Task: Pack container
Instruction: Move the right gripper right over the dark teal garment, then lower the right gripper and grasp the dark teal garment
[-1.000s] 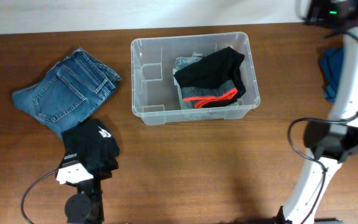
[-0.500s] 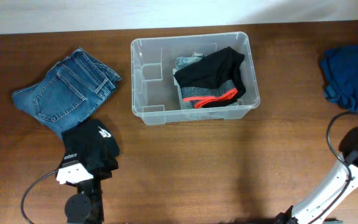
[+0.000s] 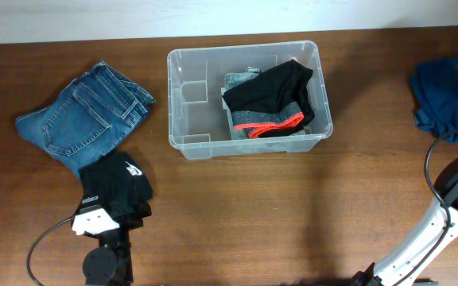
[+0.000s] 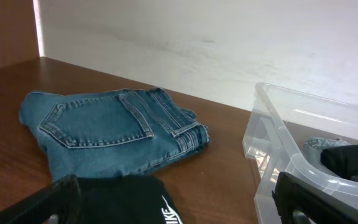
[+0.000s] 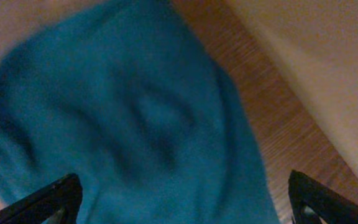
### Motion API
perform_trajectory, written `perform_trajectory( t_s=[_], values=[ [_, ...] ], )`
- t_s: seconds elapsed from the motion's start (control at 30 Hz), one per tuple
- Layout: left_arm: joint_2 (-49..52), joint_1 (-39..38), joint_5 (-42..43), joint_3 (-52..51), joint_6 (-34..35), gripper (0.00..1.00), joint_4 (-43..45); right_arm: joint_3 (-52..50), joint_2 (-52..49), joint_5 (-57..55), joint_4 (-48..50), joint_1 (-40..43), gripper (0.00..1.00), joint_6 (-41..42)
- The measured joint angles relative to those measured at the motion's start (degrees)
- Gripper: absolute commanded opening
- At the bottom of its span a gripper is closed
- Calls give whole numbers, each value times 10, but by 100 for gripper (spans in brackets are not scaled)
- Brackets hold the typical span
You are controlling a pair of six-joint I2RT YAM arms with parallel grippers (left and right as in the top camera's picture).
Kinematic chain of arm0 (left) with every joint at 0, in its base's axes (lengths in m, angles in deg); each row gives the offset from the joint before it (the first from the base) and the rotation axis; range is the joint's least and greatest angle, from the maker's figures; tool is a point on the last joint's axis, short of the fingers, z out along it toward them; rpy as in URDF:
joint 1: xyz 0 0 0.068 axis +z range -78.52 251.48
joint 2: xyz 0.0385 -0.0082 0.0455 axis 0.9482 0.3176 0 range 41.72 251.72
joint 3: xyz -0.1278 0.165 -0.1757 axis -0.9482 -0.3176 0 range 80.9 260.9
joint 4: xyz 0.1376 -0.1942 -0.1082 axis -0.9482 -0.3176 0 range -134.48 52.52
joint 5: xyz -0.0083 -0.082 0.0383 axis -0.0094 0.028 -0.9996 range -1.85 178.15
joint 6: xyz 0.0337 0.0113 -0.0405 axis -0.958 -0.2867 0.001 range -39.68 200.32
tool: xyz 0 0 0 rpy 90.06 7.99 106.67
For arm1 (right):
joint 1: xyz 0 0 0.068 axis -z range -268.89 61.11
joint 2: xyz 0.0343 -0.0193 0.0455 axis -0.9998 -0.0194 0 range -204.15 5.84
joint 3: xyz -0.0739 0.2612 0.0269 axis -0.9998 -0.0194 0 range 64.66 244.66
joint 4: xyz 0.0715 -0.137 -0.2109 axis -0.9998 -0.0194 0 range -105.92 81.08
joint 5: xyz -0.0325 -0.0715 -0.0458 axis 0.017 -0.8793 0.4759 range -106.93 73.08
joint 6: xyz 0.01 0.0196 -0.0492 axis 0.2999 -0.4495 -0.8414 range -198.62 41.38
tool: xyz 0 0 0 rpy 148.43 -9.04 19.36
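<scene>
The clear plastic container (image 3: 184, 119) stands at the table's back middle, holding a grey garment and a black garment with an orange band (image 3: 270, 102). Its rim shows at the right of the left wrist view (image 4: 303, 168). My left gripper (image 4: 179, 202) is open, low over a black Nike garment (image 3: 116, 187), also in the left wrist view (image 4: 123, 202). Folded jeans (image 3: 82, 115) lie beyond it, seen in the left wrist view (image 4: 114, 130). My right gripper (image 5: 182, 199) is open above a blue garment (image 5: 123, 130) at the far right (image 3: 445, 99).
A white wall runs along the table's back edge (image 4: 229, 43). My right arm's white links (image 3: 440, 230) rise from the front right corner. Bare wood lies in front of the container (image 3: 245, 214).
My right arm has swung out of the back right of the overhead view and come back in over the blue garment. The left arm and the clothes have not moved.
</scene>
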Motion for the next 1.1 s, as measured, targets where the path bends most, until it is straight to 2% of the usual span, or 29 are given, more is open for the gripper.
perform_trajectory(
  t_s=[0.3,0.7,0.77,0.83,1.1],
  values=[
    [0,0,0,0,0,99,0,-123,-1,52,152,3,98,-62],
    [0,0,0,0,0,99,0,-132,-31,97,161,14,100,-63],
    [0,0,0,0,0,99,0,-130,-31,98,157,14,91,-63],
    [0,0,0,0,0,99,0,-129,-31,99,150,15,76,-62],
    [0,0,0,0,0,99,0,-121,-31,98,117,14,72,-67]
  ],
)
